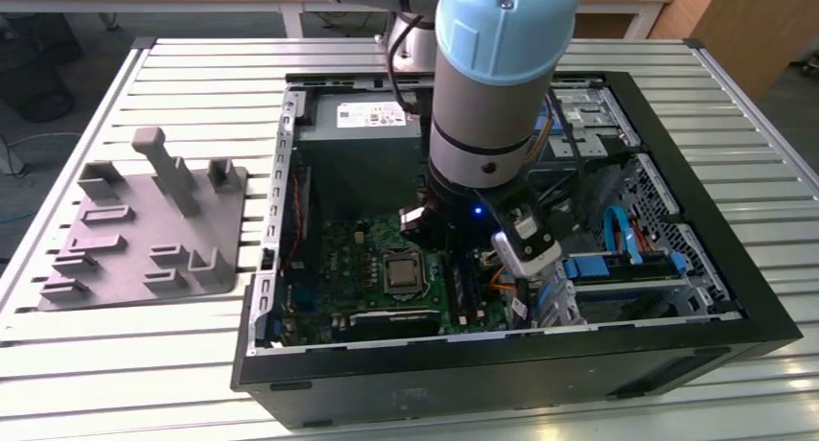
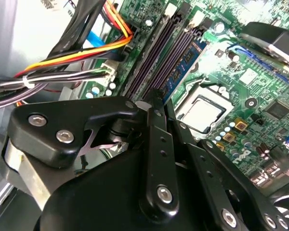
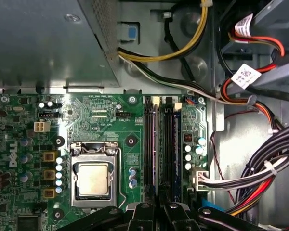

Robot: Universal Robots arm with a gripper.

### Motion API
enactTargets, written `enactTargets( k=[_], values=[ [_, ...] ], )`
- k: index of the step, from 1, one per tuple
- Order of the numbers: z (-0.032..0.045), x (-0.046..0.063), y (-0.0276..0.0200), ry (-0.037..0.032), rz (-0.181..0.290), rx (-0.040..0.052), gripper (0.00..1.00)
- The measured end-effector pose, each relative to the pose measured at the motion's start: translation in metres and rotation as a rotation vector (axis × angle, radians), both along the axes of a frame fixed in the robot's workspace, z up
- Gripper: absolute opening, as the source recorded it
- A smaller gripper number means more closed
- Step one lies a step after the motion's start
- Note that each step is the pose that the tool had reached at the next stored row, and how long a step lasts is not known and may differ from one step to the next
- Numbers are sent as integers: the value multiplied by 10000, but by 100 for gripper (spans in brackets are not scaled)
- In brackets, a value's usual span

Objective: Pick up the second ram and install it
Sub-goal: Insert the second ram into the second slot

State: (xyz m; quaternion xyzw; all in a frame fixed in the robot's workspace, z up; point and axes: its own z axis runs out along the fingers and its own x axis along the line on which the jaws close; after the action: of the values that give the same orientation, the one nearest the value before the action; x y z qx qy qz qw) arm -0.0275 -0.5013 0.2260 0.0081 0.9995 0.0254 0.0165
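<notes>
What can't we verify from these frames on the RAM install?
- Gripper fingertips: hidden behind the black linkage in both wrist views, and by the black gripper body in the exterior view.
- Thin blue RAM strip: cannot tell if it is fully in its long black memory slot.
- Seating: slot ends covered by the gripper body.

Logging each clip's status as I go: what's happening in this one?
A Universal Robots arm reaches down into an open computer case on the table. In the first wrist view, its end effector sits low over the black memory slots beside the CPU socket. Whether it carries a memory stick cannot be told. The grey holder block lies outside the case, on the exterior view's left.
</notes>
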Motion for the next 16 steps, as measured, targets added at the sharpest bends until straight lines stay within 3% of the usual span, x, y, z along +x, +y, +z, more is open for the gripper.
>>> enactTargets(
  k=[4,9,16],
  values=[
    [-7,0,-10,0,-173,-43,14],
    [-17,1,-16,-2,-341,-177,14],
    [-76,-2,-16,2,-694,-184,14]
  ],
)
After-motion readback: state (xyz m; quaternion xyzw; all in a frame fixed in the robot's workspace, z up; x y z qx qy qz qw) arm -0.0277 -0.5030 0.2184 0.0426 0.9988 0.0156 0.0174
